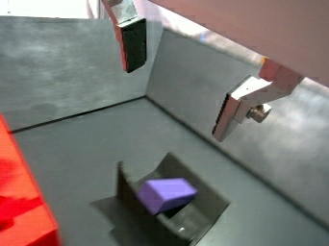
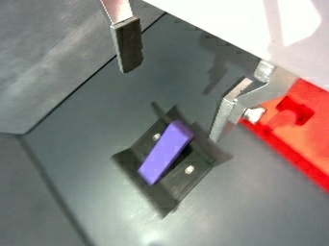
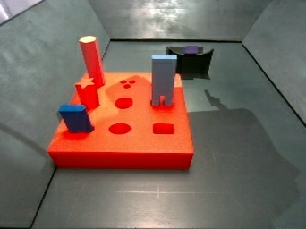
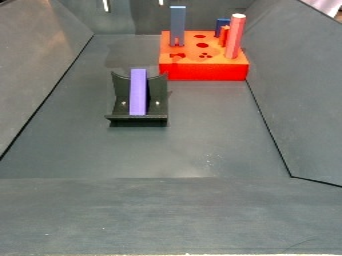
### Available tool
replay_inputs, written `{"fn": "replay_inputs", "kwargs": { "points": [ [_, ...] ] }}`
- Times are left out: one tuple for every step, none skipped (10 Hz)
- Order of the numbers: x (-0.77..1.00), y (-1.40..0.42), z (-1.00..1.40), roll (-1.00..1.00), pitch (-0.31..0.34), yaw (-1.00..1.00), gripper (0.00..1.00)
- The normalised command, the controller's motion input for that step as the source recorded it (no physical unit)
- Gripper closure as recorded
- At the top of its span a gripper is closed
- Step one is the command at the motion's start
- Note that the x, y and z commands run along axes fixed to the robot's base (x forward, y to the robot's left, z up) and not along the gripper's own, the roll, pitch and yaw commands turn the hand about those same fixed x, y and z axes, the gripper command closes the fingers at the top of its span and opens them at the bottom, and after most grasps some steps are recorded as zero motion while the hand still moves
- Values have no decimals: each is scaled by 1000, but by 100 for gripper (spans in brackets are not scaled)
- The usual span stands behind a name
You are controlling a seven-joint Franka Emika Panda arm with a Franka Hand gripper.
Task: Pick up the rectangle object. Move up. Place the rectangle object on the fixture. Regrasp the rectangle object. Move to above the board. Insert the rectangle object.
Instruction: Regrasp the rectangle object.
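My tool [image 2: 180,67] hung wide, empty, above the fixture [image 2: 145,171]; judged the regrasp needed jaws centred across the leaning rectangle object [image 2: 166,152] before closing.

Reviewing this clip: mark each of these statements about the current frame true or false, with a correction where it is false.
1. The rectangle object rests in the fixture. True.
2. The gripper is shut on the rectangle object. False: it hangs open above the fixture, nothing between its fingers in both wrist views.
3. A grey-blue peg stands upright in the board. True.
4. The rectangle object is already inserted in the board. False: it lies on the fixture, apart from the board.
5. The short blue block lies on the floor. False: it stands on the board, near a corner.
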Motion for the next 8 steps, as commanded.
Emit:
{"fn": "replay_inputs", "kwargs": {
  "points": [
    [27,-23,-11,1000,1,37,0],
    [32,-23,-9,1000,8,39,0],
    [48,-28,-4,1000,25,43,0],
    [62,-29,-10,1000,42,49,0],
    [77,-33,-13,1000,75,62,0],
    [84,-34,-12,1000,96,72,0],
    [90,-39,-13,797,117,88,0],
    [91,-39,-20,536,113,105,0]
  ]
}}
